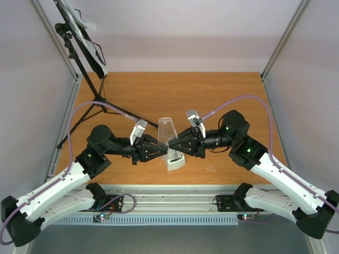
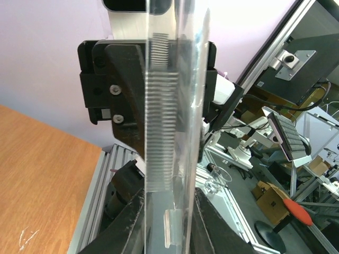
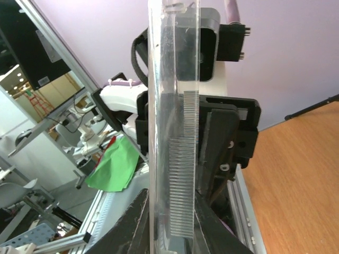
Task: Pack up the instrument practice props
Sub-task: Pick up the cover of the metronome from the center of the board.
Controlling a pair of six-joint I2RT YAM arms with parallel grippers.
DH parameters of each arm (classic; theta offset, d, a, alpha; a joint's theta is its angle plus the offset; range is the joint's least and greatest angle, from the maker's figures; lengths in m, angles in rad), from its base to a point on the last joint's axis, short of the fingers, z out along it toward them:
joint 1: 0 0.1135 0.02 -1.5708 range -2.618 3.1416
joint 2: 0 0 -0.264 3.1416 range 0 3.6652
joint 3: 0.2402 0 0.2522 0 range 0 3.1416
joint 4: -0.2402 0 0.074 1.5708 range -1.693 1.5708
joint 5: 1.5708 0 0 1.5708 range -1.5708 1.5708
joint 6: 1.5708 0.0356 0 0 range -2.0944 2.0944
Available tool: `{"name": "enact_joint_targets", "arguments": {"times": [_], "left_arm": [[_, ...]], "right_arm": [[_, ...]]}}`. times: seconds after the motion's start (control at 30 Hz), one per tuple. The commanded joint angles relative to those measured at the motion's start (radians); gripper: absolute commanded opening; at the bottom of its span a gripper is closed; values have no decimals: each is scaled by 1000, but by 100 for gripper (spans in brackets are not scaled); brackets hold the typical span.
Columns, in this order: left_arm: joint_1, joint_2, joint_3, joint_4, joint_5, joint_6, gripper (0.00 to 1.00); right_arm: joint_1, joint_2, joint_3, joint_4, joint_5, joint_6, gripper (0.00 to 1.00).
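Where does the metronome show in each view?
Top external: metronome at picture centre, between the two arms.
Left wrist: metronome, clear and upright, mid-frame.
Right wrist: metronome, clear and upright, mid-frame.
Shared landmark: the orange wooden table.

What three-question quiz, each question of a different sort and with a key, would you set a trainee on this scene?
1. True or false: the music stand stands at the far left corner of the table.
2. What do the left tool and right tool both clamp? A) sheet music B) the metronome's clear cover C) a stand leg
3. Fill in: the metronome's white base hangs in the air ____ the table.
Key: 1 true; 2 B; 3 above.
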State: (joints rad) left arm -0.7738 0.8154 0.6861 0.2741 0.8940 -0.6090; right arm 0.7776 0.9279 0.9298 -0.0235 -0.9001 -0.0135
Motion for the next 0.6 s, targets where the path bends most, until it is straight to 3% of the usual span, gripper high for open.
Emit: {"name": "enact_joint_targets", "arguments": {"times": [0.0,0.23,0.37,0.43,0.57], "left_arm": [[-7,-16,-8,56,-32,-27,14],[-7,-12,-22,41,-63,-35,13],[-7,-12,-25,-6,-102,-23,8],[-7,-13,-24,-24,-120,-10,6],[-7,-16,-24,-41,-144,-2,6]], "right_arm": [[-8,11,-31,9,58,-19,20],[-20,-2,-60,20,85,2,32],[-23,-11,-69,57,89,11,37],[-25,-14,-69,56,95,12,55],[-27,-29,-74,40,132,5,75]]}}
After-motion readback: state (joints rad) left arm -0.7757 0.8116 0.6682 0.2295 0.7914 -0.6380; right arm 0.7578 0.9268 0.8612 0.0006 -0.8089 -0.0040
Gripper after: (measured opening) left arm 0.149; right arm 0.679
